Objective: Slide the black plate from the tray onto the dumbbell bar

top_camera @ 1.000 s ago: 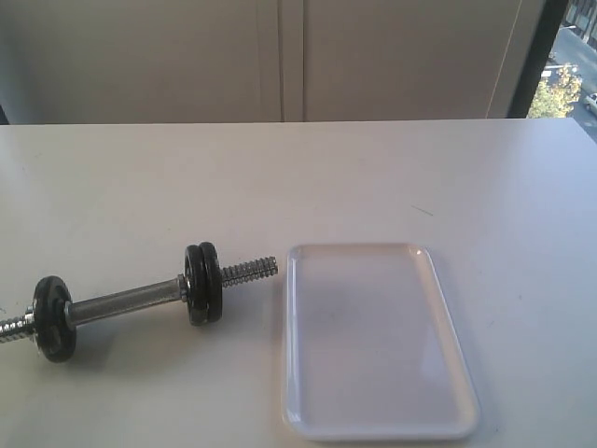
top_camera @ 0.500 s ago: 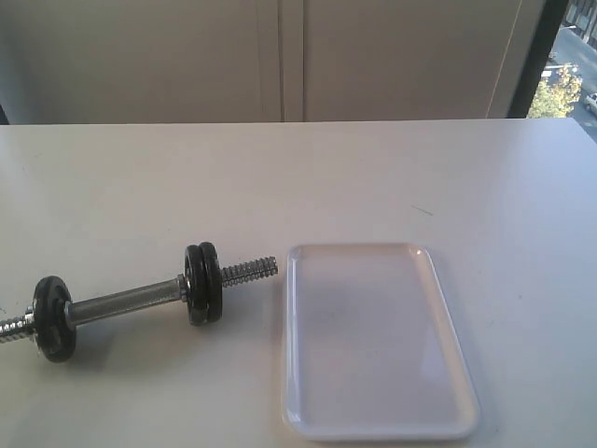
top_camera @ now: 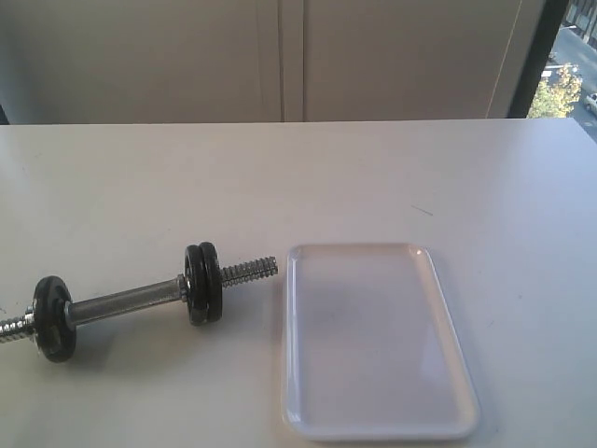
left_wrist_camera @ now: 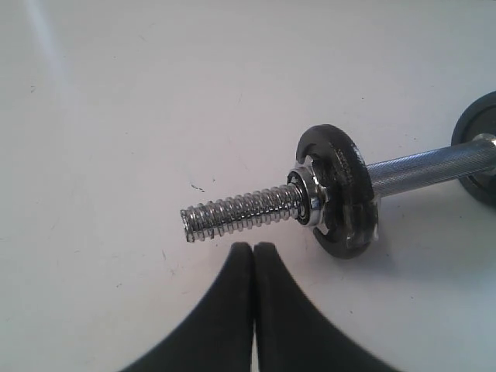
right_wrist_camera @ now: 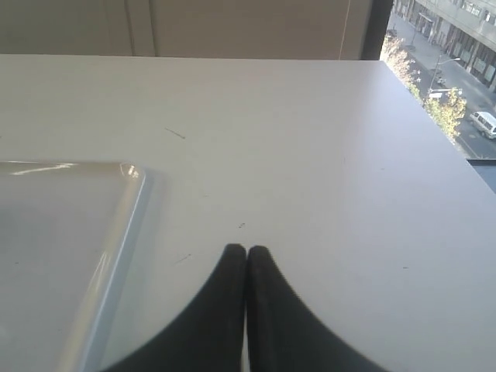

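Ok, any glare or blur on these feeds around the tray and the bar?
Exterior view: the white tray barely contrasts with the white table and shows only a mild sheen; the dumbbell bar casts a soft shadow. Right wrist view: bright glare streaks run along the tray's rim. Left wrist view: the chrome threads glint but are sharp; the shut left claw is a dark close shape.

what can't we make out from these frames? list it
1. Dumbbell bar: the end past the lone disc is cut by the exterior view's left edge; the left wrist view's right edge crops the discs at the other end.
2. Tray: the right wrist view shows only one corner; the frame edges cut the rest.
3. Left gripper, right gripper: outside the exterior view; the wrist views show only shut jaws.
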Robot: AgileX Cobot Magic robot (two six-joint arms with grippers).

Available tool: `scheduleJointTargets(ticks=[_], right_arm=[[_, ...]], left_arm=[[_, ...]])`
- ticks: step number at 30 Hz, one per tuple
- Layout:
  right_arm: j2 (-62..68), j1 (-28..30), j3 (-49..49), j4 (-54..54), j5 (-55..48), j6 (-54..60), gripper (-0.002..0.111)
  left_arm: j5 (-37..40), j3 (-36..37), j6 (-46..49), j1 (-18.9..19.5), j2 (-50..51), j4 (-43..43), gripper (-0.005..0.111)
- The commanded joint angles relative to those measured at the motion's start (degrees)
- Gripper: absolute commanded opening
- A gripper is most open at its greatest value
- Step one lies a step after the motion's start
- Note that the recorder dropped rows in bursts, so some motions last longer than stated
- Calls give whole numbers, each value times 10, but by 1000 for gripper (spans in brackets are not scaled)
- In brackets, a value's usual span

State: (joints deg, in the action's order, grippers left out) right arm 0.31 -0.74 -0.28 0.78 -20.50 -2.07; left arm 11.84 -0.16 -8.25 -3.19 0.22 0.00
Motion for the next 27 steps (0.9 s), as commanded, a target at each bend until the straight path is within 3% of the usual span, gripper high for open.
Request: scheduleJointTargets(ticks=[1,27], right_arm=[[-3,-3,3,3,8,-5,0],[-3,-21,3,3,8,-5,0]], left_arm=[[-2,2,-4,-3,-2,3,0],[-2,2,-4,-3,-2,3,0]])
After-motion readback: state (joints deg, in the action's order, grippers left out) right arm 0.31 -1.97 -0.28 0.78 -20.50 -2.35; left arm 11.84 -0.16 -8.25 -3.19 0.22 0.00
